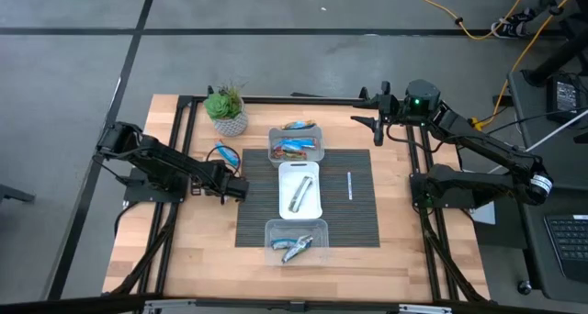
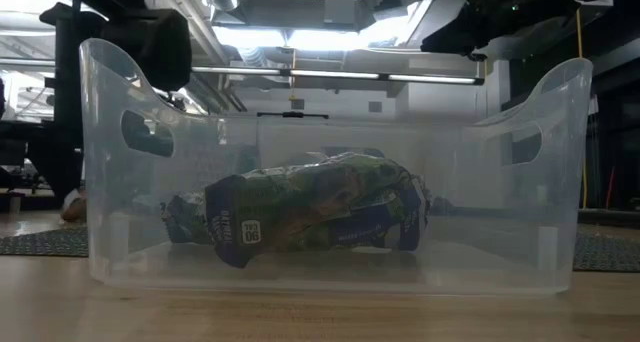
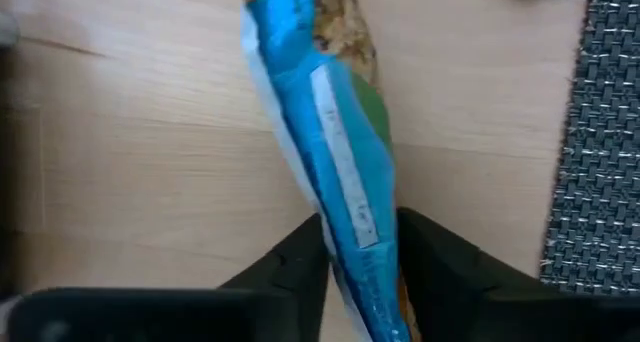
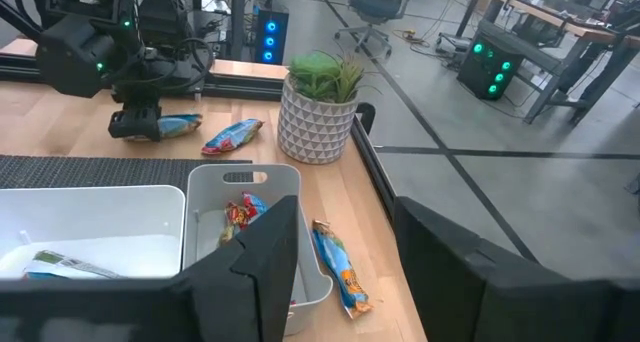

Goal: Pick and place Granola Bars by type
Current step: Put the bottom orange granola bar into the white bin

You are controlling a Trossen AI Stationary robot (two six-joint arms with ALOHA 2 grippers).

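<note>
**Left tool grips one blue bar beside the mat**

The left tool (image 1: 237, 189) is clenched on a blue bar (image 3: 335, 182), its two fingers (image 3: 290, 272) pressing either side of the wrapper's near end; the bar's long axis runs straight out from the tool, over the bare wood of the desk (image 1: 202, 250) just beside the dark mat (image 1: 349, 213).

One more loose bar (image 1: 224, 153) lies on the wood near the potted plant (image 1: 227, 109). Another bar (image 1: 299, 126) lies behind the far tub, lengthwise along its rim.

Three containers stand in a row on the mat: the far grey tub (image 1: 296, 146) with several bars, a white tray (image 1: 299, 189) with one bar lying along its length, and the near clear tub (image 1: 296, 241) with a few.

The right tool (image 1: 377, 123) hangs released over the desk's far right corner.
</note>
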